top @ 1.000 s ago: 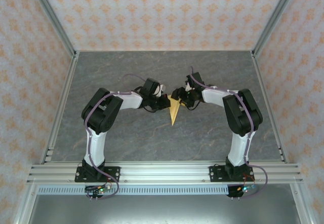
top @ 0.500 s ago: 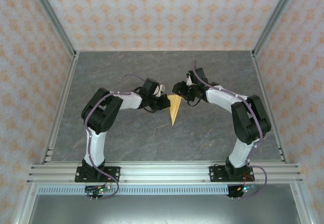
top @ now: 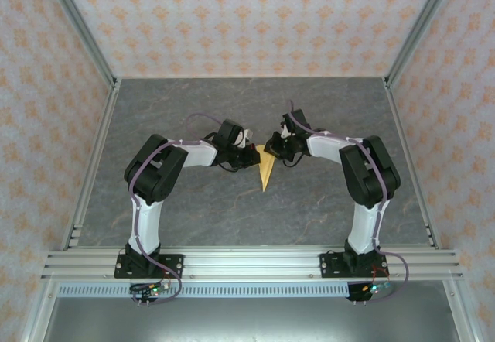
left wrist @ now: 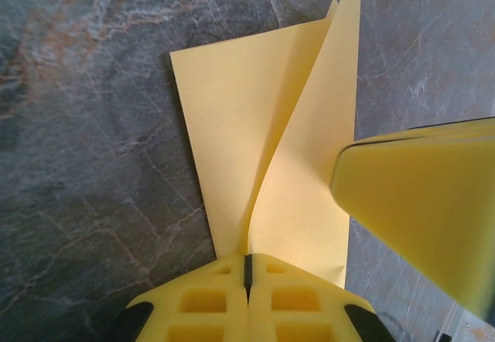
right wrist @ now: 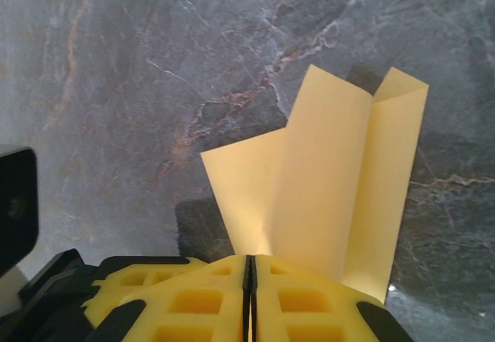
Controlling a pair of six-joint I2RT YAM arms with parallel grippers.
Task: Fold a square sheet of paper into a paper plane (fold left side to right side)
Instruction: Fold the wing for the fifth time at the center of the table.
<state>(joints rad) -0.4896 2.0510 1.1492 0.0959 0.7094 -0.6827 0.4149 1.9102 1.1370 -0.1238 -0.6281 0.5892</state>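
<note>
At the middle of the worktop [top: 193, 218] the paper plane [top: 266, 173] already tapers to a dart, the left fingers [left wrist: 232, 280] pinched shut on its wide end and the right fingers still closing, though it gapes unflattened, so I judge the final creasing remains.

Twin-arm unit.
- Left arm [top: 157, 173], right arm [top: 370, 173]: white tubular links, bulky black joint housings.
- Black base plates [top: 147, 265], one per arm.
- Lilac cable [top: 136, 212] looped along each arm, up from its base plate.
- Left pincer [left wrist: 247, 258], right pincer [right wrist: 249, 258]: yellow moulded fingers [left wrist: 209, 303] with recessed rectangular pockets.
</note>
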